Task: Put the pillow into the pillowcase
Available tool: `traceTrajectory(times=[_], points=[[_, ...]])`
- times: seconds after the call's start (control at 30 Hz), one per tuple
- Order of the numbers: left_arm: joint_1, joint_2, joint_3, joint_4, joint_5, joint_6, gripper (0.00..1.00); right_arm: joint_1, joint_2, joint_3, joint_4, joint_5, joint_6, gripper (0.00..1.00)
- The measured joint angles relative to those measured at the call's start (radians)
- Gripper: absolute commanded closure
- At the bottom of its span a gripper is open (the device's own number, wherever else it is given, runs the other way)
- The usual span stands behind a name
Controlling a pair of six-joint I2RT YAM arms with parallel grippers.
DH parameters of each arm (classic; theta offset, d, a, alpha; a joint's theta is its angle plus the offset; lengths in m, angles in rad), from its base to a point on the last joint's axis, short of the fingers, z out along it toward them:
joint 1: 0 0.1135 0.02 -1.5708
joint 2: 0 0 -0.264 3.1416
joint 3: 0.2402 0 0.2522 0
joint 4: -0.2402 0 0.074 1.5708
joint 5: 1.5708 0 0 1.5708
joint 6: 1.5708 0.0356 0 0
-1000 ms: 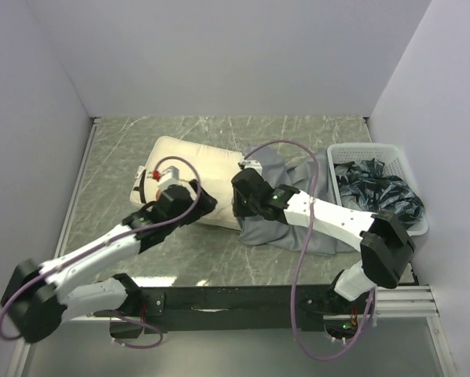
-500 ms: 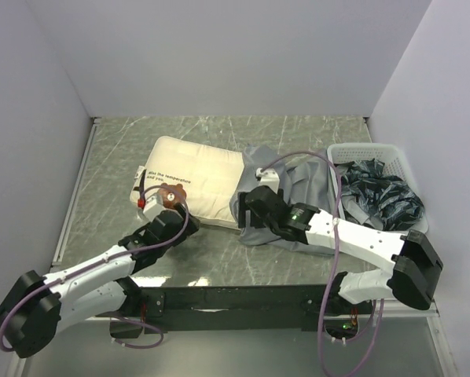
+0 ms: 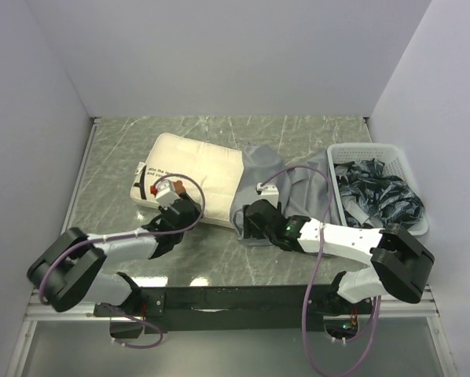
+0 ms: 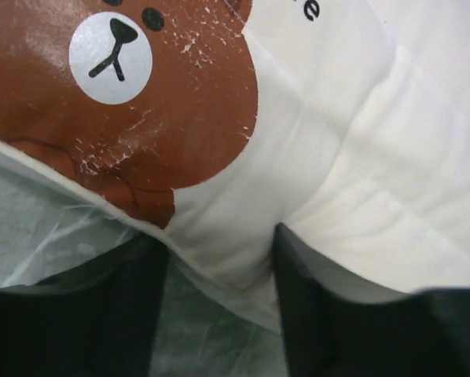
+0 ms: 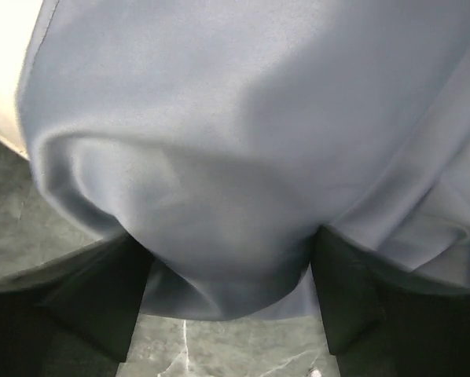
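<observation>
From above, the pillow [image 3: 196, 173] lies on the table [image 3: 117, 149] left of centre and nearer the far edge than the near one. Its lettered end points to the left edge and its other end is tucked into the mouth of the pillowcase [image 3: 294, 188], which spreads toward the right edge. A white basket [image 3: 369, 148] of dark cloth sits against that edge. The left gripper [image 3: 181, 210] is low at the middle of the pillow's near edge, and the right gripper [image 3: 244, 225] at the near left corner of the pillowcase. In the left wrist view, the pillow [image 4: 361, 157] fills the frame, the brown bear face [image 4: 125, 102] at upper left. The left gripper [image 4: 219, 294] is narrowed onto the pillow's edge, with cloth filling the gap between its dark fingers [image 4: 129, 314]. In the right wrist view, the pillowcase [image 5: 258, 118] bulges down in a fold. The right gripper [image 5: 231, 306] is closing on that fold, its fingers [image 5: 93, 306] still open to either side, just above the table [image 5: 31, 204].
</observation>
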Motion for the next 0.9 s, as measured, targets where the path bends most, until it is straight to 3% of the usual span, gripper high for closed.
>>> traceTrajectory(times=[0.03, 0.07, 0.17, 0.27, 0.4, 0.6, 0.73, 0.9], points=[[0.0, 0.031, 0.018, -0.004, -0.014, 0.0, 0.89, 0.0, 0.0, 0.0, 0.005, 0.001, -0.002, 0.45], [0.0, 0.052, 0.037, -0.006, -0.029, -0.008, 0.99, 0.0, 0.0, 0.001, 0.008, 0.0, -0.003, 0.62], [-0.008, 0.058, 0.093, -0.051, -0.063, -0.001, 0.99, 0.0, -0.003, 0.017, 0.005, 0.0, -0.01, 0.87], [-0.055, 0.005, 0.141, -0.183, -0.136, 0.01, 0.99, 0.0, -0.023, 0.055, -0.045, -0.005, -0.024, 0.97], [-0.16, -0.147, 0.243, -0.491, -0.23, 0.019, 0.99, 0.0, -0.08, 0.151, -0.192, -0.023, -0.072, 0.97], [-0.274, -0.362, 0.517, -0.921, -0.288, 0.056, 0.99, -0.003, -0.151, 0.442, -0.401, -0.097, -0.2, 0.91], [-0.309, -0.362, 0.734, -1.091, -0.276, 0.115, 0.99, -0.008, -0.15, 0.623, -0.465, -0.185, -0.267, 0.91], [-0.333, -0.279, 0.935, -1.202, -0.306, 0.179, 0.99, -0.013, -0.138, 0.686, -0.492, -0.341, -0.294, 0.89]])
